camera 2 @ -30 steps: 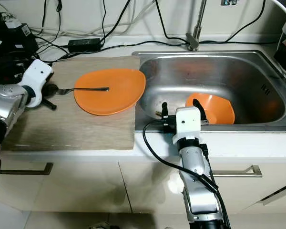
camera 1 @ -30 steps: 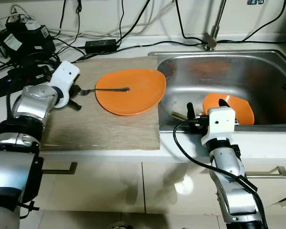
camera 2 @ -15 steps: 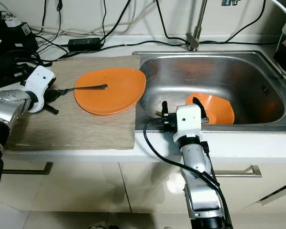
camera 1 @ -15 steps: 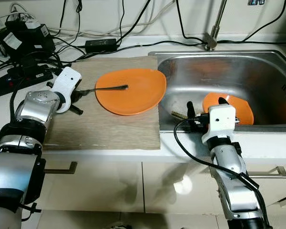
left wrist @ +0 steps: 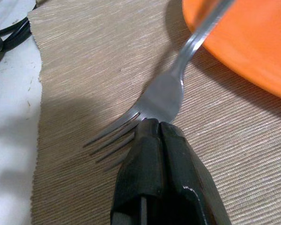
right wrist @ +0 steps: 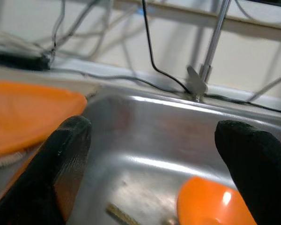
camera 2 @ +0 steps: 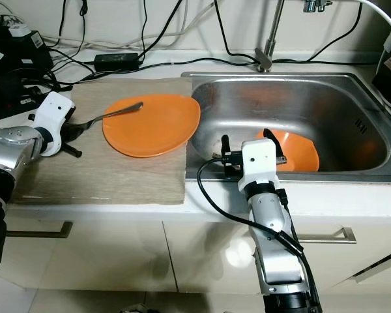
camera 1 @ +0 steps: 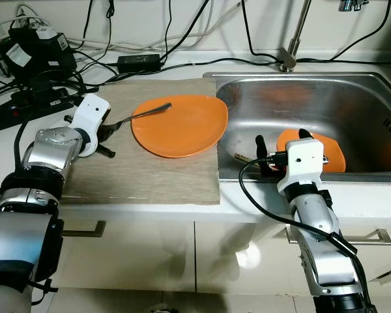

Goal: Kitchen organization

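We found the left gripper (left wrist: 154, 129) low over the woven mat (camera 1: 143, 176) on the bench (camera 1: 6, 147), its two black fingers pinched together on the fork (left wrist: 166, 91) just behind the tines. From that grip the fork's handle slanted up and away over the near rim of the orange plate (camera 1: 182, 124), its far end raised above the plate's surface. The plate sat on the mat, its edge reaching to the sink (camera 1: 371, 91). The right gripper (right wrist: 152, 150) hung at the sink's front wall with fingers spread wide and nothing between them. Ahead of it, in the basin, an orange bowl (camera 2: 296, 150) lay tilted; a small brownish scrap (right wrist: 119, 214) lay apart from it on the basin floor. Cables (camera 1: 98, 49) and a power adapter (camera 1: 137, 62) lined the back of the bench.
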{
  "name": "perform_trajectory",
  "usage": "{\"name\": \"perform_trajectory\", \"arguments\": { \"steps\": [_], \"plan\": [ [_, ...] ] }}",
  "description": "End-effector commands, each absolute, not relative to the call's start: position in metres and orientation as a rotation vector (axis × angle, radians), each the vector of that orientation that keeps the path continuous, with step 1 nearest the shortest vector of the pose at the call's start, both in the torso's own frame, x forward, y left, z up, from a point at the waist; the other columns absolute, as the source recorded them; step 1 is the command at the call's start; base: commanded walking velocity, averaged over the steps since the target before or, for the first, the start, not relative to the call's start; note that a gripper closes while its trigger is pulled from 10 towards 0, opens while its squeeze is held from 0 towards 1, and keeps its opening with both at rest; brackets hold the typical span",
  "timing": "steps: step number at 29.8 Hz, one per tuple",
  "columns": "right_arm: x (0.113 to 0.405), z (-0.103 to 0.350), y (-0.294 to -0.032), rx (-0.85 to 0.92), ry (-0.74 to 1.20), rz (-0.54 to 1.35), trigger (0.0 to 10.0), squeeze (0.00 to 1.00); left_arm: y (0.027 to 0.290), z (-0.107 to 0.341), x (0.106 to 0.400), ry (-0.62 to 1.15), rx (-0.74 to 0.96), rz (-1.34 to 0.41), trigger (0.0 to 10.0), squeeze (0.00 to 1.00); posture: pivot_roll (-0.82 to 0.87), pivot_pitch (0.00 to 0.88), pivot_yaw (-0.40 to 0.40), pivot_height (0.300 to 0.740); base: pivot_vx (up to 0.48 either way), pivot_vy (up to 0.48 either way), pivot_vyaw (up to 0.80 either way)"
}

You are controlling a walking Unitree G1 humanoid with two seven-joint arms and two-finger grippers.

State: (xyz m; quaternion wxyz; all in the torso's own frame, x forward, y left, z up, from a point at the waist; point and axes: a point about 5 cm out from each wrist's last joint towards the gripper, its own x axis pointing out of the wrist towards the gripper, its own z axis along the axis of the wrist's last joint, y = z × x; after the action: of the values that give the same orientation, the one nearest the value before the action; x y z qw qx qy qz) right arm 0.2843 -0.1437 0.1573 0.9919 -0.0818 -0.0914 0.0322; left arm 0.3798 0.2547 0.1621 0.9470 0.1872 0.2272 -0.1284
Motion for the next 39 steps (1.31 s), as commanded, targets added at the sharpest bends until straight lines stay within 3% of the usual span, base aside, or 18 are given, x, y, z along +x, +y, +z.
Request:
{"name": "perform_trajectory", "arguments": {
  "steps": [1,7,24,39],
  "plan": [
    [0.29,0.168,-0.145,-0.101,-0.202,0.094,10.0,0.0,0.253,0.137,0.371,0.547,0.349,-0.273,10.0,0.0,-0.05,0.0,0.0,0.74,0.0,0.0,0.0],
    [0.308,0.181,-0.144,-0.028,-0.211,0.164,10.0,0.0,0.248,0.132,0.37,0.546,0.337,-0.281,10.0,0.0,-0.05,0.0,-0.016,0.74,0.0,0.0,0.0],
    [0.369,0.18,-0.109,0.371,-0.088,0.337,10.0,0.0,0.237,0.133,0.372,0.512,0.371,-0.335,10.0,0.0,0.0,0.0,-0.049,0.74,0.0,0.0,0.0],
    [0.39,0.174,-0.051,0.412,0.046,0.426,10.0,0.0,0.201,0.131,0.37,0.475,0.36,-0.483,10.0,0.0,0.05,0.002,-0.073,0.74,0.0,0.0,0.0]
  ]
}}
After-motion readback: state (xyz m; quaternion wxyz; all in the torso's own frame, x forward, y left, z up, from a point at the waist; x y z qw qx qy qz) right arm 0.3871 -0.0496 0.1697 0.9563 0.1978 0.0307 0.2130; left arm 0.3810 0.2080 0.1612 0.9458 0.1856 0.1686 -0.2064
